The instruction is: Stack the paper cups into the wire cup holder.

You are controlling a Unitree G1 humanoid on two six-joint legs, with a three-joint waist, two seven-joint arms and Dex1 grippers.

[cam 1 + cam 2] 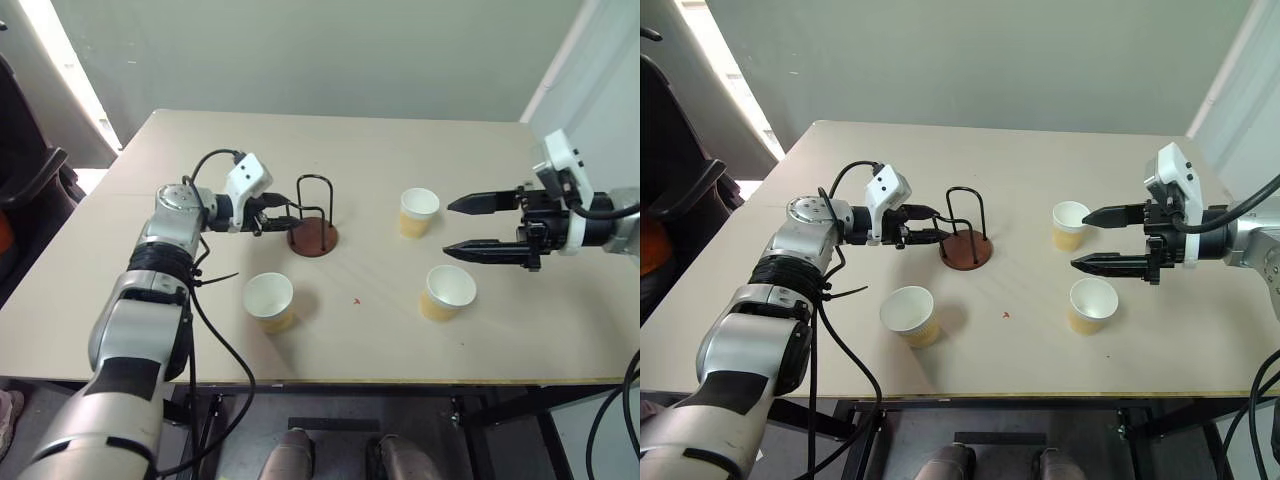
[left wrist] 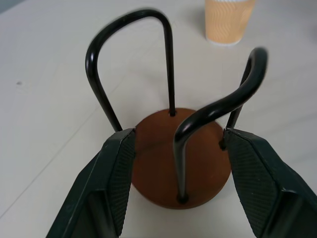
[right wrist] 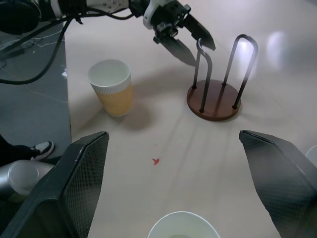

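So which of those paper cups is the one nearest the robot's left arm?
Start at the wire cup holder on the tan table, where the open left gripper is. Come towards the table's near edge: that paper cup stands alone there, while the other two sit together by the right gripper.

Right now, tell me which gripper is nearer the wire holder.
Left. The left gripper is open right at the wire holder, its fingers either side of one loop above the base. The right gripper is open well off to the holder's right, between two cups.
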